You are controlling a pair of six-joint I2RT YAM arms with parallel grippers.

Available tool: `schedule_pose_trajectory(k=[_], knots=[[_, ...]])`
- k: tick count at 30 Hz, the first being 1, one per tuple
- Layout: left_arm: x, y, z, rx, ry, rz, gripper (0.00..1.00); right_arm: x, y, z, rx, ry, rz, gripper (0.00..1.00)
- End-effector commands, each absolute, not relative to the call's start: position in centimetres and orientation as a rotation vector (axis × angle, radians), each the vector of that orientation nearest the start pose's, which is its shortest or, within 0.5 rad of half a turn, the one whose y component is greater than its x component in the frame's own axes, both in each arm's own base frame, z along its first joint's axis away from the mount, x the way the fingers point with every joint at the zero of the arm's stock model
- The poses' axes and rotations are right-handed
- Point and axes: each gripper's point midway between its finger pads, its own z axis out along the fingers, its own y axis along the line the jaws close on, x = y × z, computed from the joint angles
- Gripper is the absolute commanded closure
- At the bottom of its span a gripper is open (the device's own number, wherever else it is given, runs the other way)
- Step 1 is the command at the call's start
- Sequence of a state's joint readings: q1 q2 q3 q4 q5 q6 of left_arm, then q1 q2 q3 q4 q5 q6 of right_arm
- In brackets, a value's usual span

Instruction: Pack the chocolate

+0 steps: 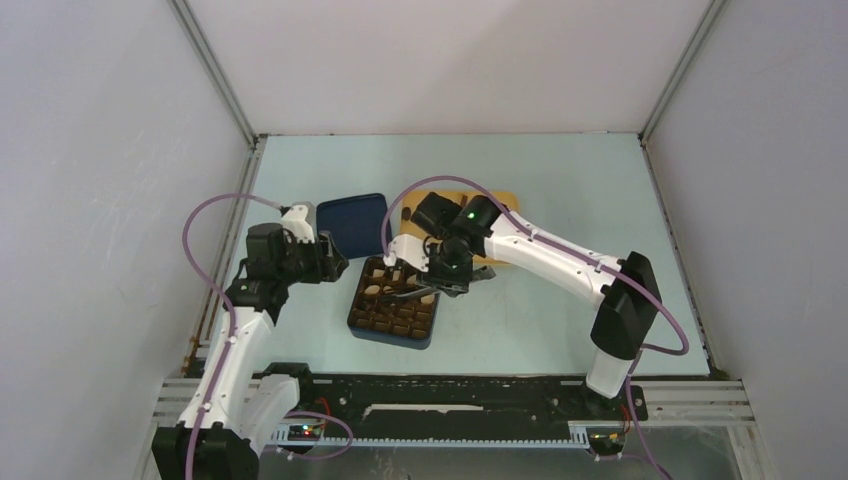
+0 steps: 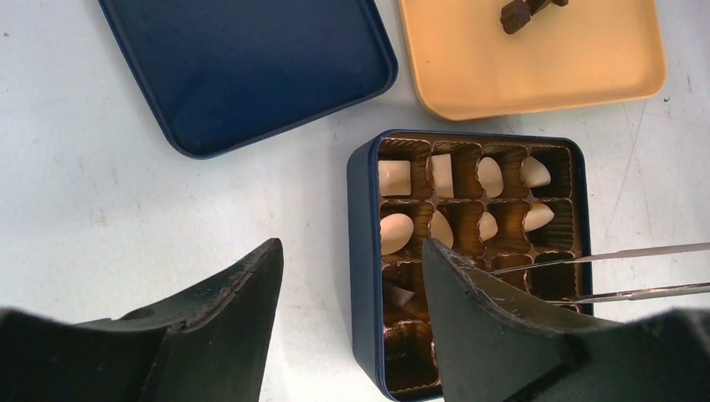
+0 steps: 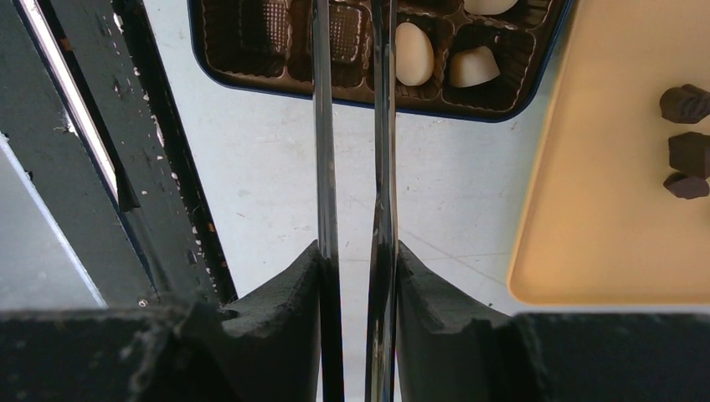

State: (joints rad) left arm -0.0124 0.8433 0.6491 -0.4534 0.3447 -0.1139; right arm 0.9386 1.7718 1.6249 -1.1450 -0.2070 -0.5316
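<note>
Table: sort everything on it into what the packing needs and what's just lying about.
In the job: dark chocolates, white chocolates, box, tray, tweezers in the right gripper.
Lying about: lid, set aside beside the box.

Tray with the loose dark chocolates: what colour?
The tray is plain pale yellow-orange, best seen in the left wrist view.
</note>
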Motion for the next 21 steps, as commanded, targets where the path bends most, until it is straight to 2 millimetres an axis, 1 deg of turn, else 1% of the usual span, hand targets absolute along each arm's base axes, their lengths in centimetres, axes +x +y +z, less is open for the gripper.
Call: schedule_pose_trajectory(k=[1, 2, 4, 6, 9, 11, 12, 13, 15, 17, 21], knots=[[26.1, -6.6, 14.7, 0.092, 2.178, -0.45, 0.34, 20.5, 30.4, 16.1, -1.935, 2.073, 0.383, 0.65], [26.1, -6.6, 14.8, 0.092, 2.176, -0.451, 0.34, 21.0, 30.3, 16.4, -1.908, 2.077, 0.373, 0.65], [26.1, -6.6, 14.8, 0.092, 2.176, -0.45, 0.34, 22.8, 30.2, 17.2, -1.823, 2.086, 0.362, 0.65], [26.2, -6.6, 14.7, 0.091, 2.177, -0.45, 0.34, 25.6, 30.0, 18.2, -1.689, 2.113, 0.333, 0.65], [26.2, -6.6, 14.7, 0.091, 2.177, -0.451, 0.34, 29.7, 29.0, 18.9, -1.499, 2.176, 0.291, 0.64], [26.2, -6.6, 14.7, 0.091, 2.178, -0.453, 0.34, 32.2, 28.1, 18.3, -1.409, 2.228, 0.264, 0.62], [26.2, -6.7, 14.7, 0.09, 2.178, -0.454, 0.34, 33.0, 28.0, 18.3, -1.381, 2.24, 0.259, 0.61], [26.2, -6.6, 14.8, 0.091, 2.177, -0.453, 0.34, 34.1, 27.5, 17.6, -1.352, 2.27, 0.248, 0.6], [26.1, -6.6, 14.9, 0.09, 2.175, -0.451, 0.33, 35.5, 27.3, 16.5, -1.32, 2.31, 0.245, 0.59], [26.1, -6.6, 14.9, 0.09, 2.175, -0.45, 0.34, 36.6, 27.2, 15.4, -1.307, 2.344, 0.247, 0.58], [25.9, -6.6, 15.0, 0.092, 2.168, -0.447, 0.33, 37.5, 27.7, 13.6, -1.308, 2.388, 0.281, 0.57]])
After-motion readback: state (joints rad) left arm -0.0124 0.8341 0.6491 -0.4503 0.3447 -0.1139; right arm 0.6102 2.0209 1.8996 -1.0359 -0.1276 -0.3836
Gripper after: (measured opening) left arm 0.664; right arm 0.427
